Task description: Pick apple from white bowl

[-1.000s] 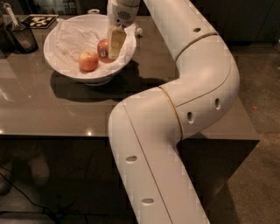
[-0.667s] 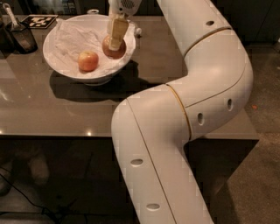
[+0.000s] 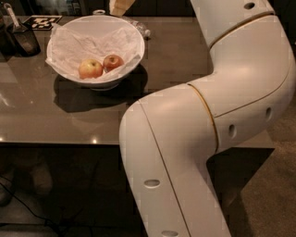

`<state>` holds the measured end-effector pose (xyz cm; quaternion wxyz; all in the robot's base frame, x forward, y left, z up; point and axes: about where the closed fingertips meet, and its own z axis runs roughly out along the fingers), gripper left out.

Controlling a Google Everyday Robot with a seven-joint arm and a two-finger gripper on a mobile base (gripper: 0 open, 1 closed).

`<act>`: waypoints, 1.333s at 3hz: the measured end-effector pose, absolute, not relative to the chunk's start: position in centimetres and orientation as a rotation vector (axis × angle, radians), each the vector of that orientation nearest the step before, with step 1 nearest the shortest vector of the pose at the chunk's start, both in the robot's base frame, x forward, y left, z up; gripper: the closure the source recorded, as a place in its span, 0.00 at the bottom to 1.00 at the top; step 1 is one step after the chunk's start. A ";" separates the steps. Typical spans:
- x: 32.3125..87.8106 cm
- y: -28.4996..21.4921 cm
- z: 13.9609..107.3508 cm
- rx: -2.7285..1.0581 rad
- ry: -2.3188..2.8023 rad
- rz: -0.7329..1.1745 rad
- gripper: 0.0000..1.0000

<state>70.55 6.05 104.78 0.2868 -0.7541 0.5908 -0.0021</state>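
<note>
- Camera view: the gripper is seen at the very top edge of the frame, above the far rim of the white bowl and clear of it. Most of it is cut off by the frame.
- Whether the gripper is open or closed cannot be told, nor whether anything is held in it.
- The apple lies inside the white bowl, right of centre, on the crumpled paper that lines it.
- A larger apple with yellow patches is placed just left of it, and the two are touching or nearly so.
- The bowl's walls rise well above both fruits. The space over them is left open up to the gripper.
- The white bowl is set on the far left part of the dark glossy table, and a broad bare strip is left between it and the front edge.
- The front edge of the table runs straight across the middle of the frame, with dark shadow below it.
- A dark container with a utensil stands at the far left, near the bowl but apart from it.
- The right half of the view is filled by the white arm. Its bent elbow hides much of the table's right side but not the front corner.
</note>
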 end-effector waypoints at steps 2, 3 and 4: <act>71.5 6.8 104.7 -1.992 1.565 -0.013 0.58; 71.5 6.8 104.7 -1.992 1.565 -0.013 0.34; 71.5 6.8 104.7 -1.992 1.565 -0.013 0.11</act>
